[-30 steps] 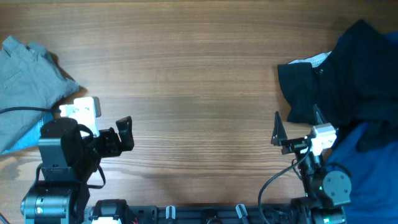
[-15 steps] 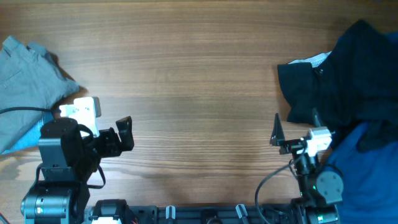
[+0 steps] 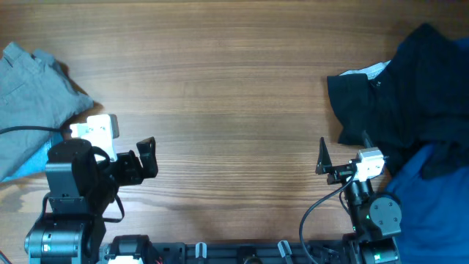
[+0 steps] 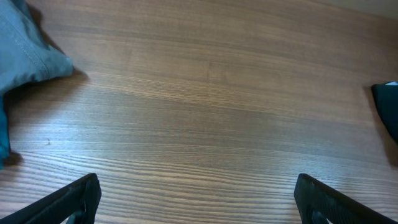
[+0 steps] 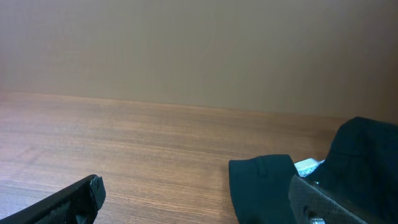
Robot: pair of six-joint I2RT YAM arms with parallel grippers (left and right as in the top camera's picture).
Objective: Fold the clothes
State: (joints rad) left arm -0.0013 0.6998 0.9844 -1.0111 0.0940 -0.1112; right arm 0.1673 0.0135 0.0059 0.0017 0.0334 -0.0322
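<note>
Right gripper [image 5: 196, 186] has crept left beside black clothes [image 3: 396, 88] at frame right, now holding still well above the table; it and left gripper [image 4: 198, 190] gape wide, empty

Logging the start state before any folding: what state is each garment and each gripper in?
grey garment: rumpled, lying at far left.
black garment: bunched in a heap, far right.
royal-blue garment: rumpled, against the black one.
left gripper: open, empty.
right gripper: open, empty.
</note>
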